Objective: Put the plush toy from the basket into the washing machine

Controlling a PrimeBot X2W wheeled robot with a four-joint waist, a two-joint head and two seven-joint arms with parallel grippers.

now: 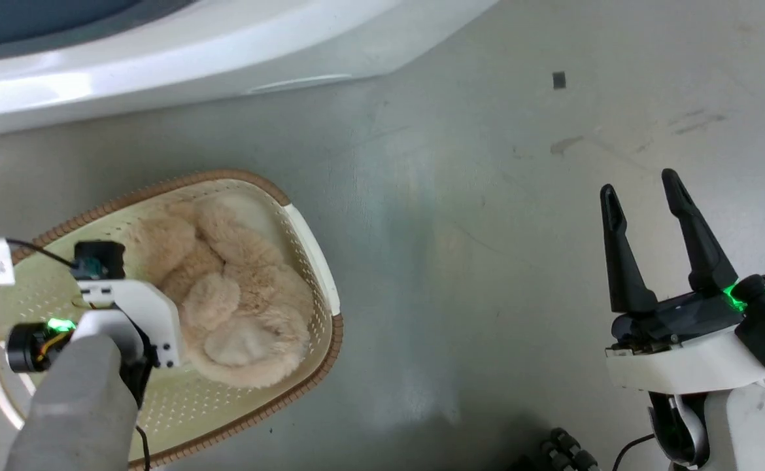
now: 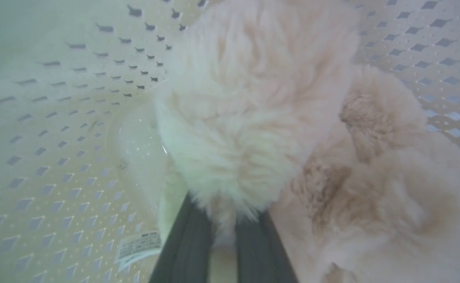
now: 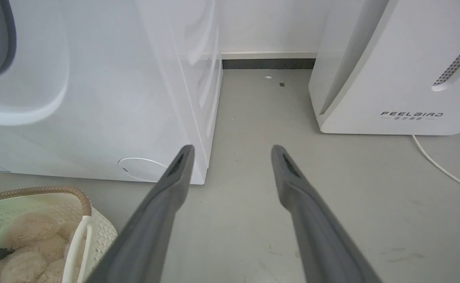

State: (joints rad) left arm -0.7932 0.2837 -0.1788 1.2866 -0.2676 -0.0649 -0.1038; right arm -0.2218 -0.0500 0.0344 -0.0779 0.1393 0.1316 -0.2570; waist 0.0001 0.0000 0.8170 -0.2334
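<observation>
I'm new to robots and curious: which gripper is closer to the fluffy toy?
Left. The left gripper is in the basket, fingers pinched on fur of the plush toy. The right gripper hangs open over the floor, apart from the basket.

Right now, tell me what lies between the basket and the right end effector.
Nothing but bare grey floor between basket and right end effector, as the head view shows.
</observation>
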